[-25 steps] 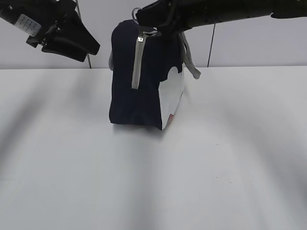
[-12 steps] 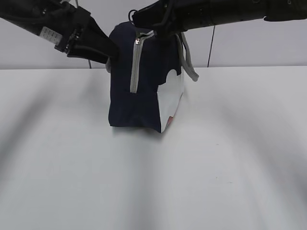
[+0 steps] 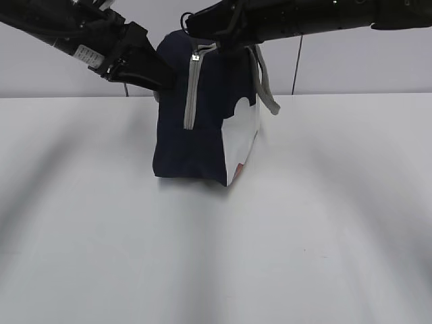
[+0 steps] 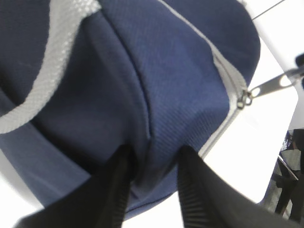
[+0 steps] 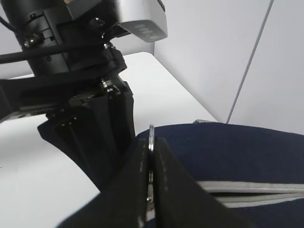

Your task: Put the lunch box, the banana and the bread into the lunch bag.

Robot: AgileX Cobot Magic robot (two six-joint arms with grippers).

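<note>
Your left tool (image 4: 152,161) is closing on a fold of the navy fabric near the top rear corner of the lunch bag (image 3: 196,135), with one finger (image 4: 116,190) on each side of the raised ridge of cloth, so the jaws are standing partly apart and not yet clamped on the bag itself. In the exterior view you are seeing that tool (image 3: 160,75) reaching in from the upper left and pressing against the bag's upper left edge.

Your right tool (image 5: 151,156) is squeezing its two fingers together on the thin metal ring pull (image 5: 151,135) of the zipper, and the ring's edge is poking up between the pads. From the front, that tool (image 3: 197,35) is coming across from the upper right and sitting right over the bag's top.

You are looking at the bag standing upright on the white tabletop (image 3: 216,243), a little left of centre and towards the far side, with the grey zipper (image 3: 191,91) running down its near face, a grey strap handle (image 3: 264,84) hanging off the right side, and the white side panel (image 3: 239,138) facing right.
</note>
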